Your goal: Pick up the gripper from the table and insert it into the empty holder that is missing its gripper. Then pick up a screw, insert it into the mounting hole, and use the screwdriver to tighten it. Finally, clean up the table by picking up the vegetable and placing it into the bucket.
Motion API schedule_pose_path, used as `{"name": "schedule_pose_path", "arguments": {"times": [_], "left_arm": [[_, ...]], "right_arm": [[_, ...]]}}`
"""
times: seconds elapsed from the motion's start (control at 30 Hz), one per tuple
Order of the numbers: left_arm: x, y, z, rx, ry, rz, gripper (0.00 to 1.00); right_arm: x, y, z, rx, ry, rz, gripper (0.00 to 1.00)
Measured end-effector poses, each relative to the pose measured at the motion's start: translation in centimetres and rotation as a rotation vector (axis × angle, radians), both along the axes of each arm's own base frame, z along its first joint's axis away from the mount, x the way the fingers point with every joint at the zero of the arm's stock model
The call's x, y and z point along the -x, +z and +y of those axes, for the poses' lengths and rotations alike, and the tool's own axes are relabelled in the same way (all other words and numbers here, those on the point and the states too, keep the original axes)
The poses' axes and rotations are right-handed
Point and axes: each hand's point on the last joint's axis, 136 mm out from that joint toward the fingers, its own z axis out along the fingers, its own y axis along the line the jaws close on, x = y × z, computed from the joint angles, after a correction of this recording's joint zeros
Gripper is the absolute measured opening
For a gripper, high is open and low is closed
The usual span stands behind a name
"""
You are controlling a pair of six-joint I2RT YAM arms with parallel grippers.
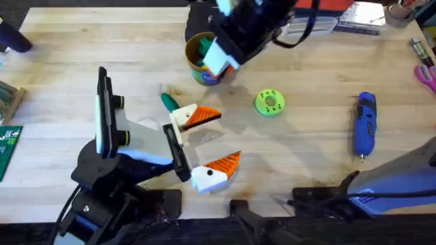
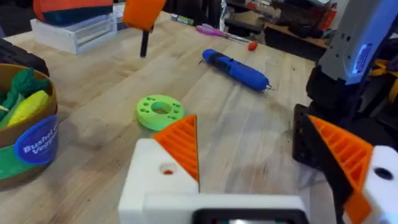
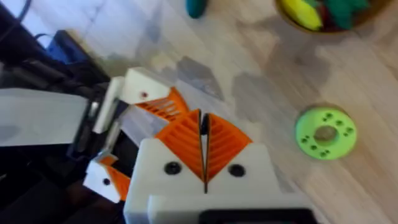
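Our right fingers (image 3: 180, 146) are pressing together on a black screw near the bucket (image 1: 191, 50), and our left fingers (image 2: 180, 146) are spreading wide. We are judging cleanup in hand: the vegetable (image 1: 168, 102) is lying on the table (image 1: 306, 156), needing open fingers lowered around it

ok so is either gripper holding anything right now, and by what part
A black screw is held. The left gripper is open and empty. The right gripper is shut, pressed together with the screw between its fingertips.
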Motion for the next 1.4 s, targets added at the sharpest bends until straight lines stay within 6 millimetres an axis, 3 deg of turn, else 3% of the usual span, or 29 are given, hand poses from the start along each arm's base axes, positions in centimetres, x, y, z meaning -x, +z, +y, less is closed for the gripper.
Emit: {"name": "schedule_pose_path", "arguments": {"times": [0.2, 0.47, 0.77, 1.4], "left_arm": [[0.0, 0.0, 0.0, 0.0, 0.0, 0.0, 0.985], [0.0, 0.0, 0.0, 0.0, 0.0, 0.0, 0.985], [0.0, 0.0, 0.0, 0.0, 0.0, 0.0, 0.985], [0.0, 0.0, 0.0, 0.0, 0.0, 0.0, 0.985]], "right_arm": [[2.5, 0.3, 3.0, -0.044, 0.092, 0.006, 0.007], [4.9, -0.3, 4.8, -0.035, 0.167, 0.025, 0.007], [5.0, -2.0, 5.5, 0.0, 0.177, 0.058, 0.007], [5.1, -1.9, 6.3, -0.017, 0.193, 0.043, 0.007]]}}
